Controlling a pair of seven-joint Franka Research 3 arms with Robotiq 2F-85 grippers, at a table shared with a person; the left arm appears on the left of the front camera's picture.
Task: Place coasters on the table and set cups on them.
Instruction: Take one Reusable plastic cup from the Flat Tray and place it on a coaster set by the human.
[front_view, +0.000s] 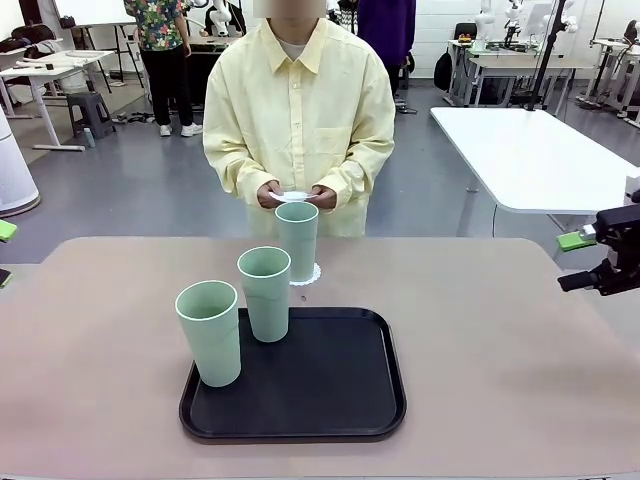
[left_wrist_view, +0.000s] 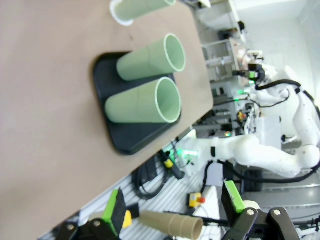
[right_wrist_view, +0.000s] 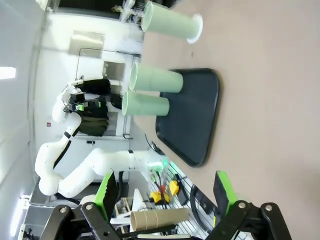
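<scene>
Currently one cup (front_view: 297, 238) stands on a coaster (front_view: 311, 274) on the table (front_view: 500, 330), just past the far edge of the black tray (front_view: 380, 400), which holds two more. The person's hands (front_view: 322, 196) hold spare coasters. Left wrist view: the left gripper (left_wrist_view: 175, 205) is spread and empty. Right wrist view: the right gripper (right_wrist_view: 165, 192) is likewise. The next move is likely laying another coaster.

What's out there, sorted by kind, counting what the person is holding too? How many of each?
Cups: 3
Coasters: 2 visible, one under the farthest of these, one held by the person; whether more are stacked there is unclear
Tray: 1
Total: 6
</scene>
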